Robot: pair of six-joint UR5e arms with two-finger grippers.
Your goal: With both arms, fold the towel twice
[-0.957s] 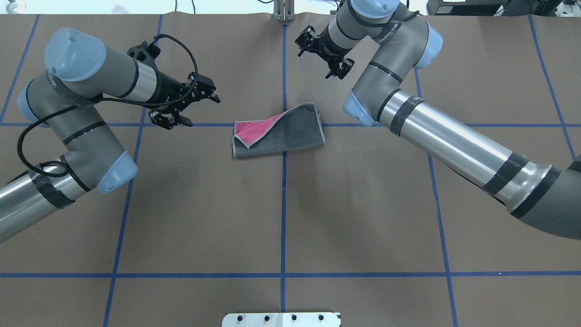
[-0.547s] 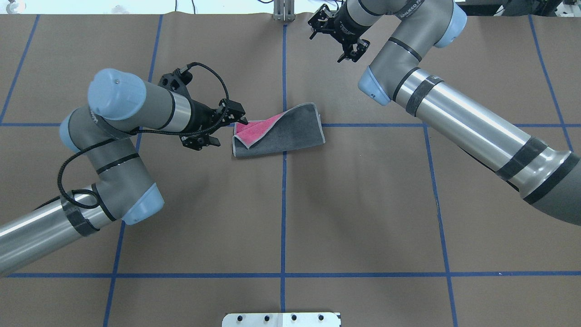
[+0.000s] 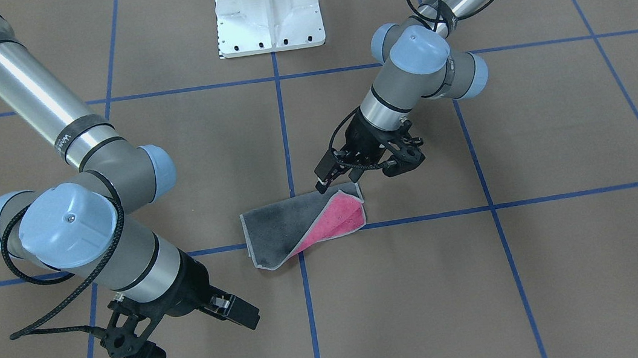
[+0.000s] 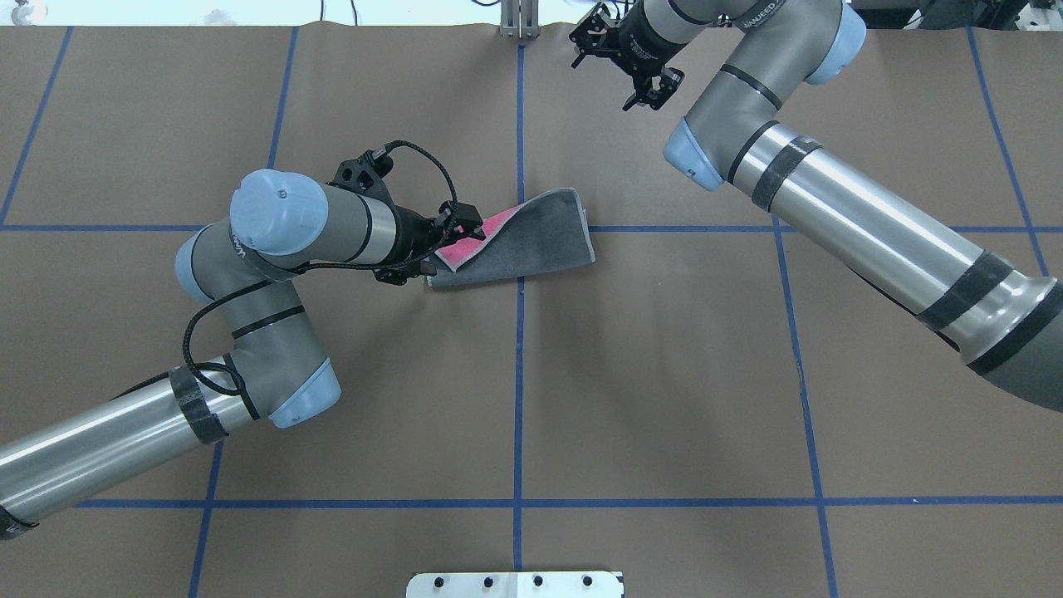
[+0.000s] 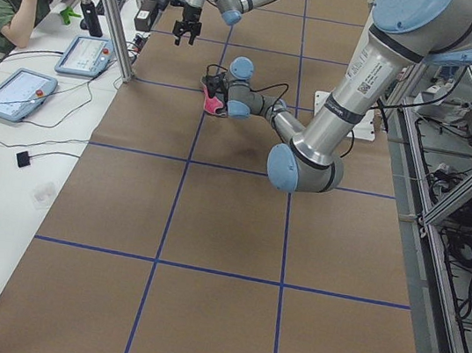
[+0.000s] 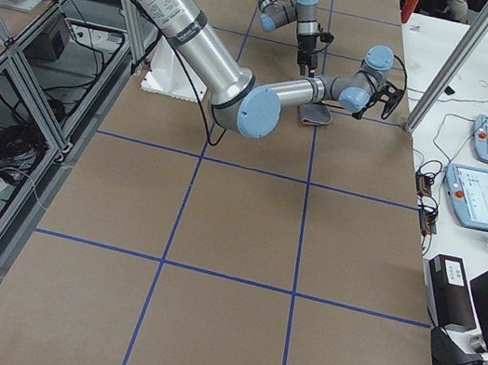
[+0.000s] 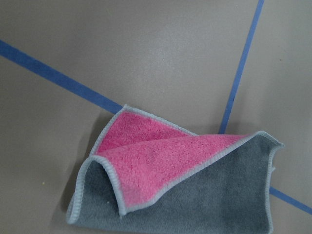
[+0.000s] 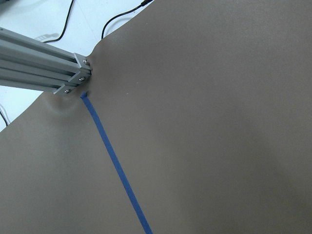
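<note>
The towel (image 4: 531, 245) lies on the brown bench (image 4: 664, 374), in its middle, over the crossing of two blue tape lines (image 4: 519, 399). It is folded in half one time, with the dark grey face outside. At the end toward the robot's left side the upper layer is turned back, so a pink triangle with a pale border shows there. The wrist view of the left arm shows the same pink part, with two layers standing a little open from each other.

The left arm (image 4: 332, 224) reaches low over the bench to this end of the towel. The left pincer (image 4: 448, 249) is spread wide and grasps nothing. One finger is over the pink part at the far edge of the towel and the other is just beside the near corner, both still above the end of the towel. The fingers do not touch the cloth yet.

The right arm (image 4: 855, 216) is stretched toward the far edge of the bench. The right pincer (image 4: 602, 83) is also released, its jaws wide apart and empty. It is well apart from the towel and near a metal post (image 4: 519, 21) at the bench edge.
</note>
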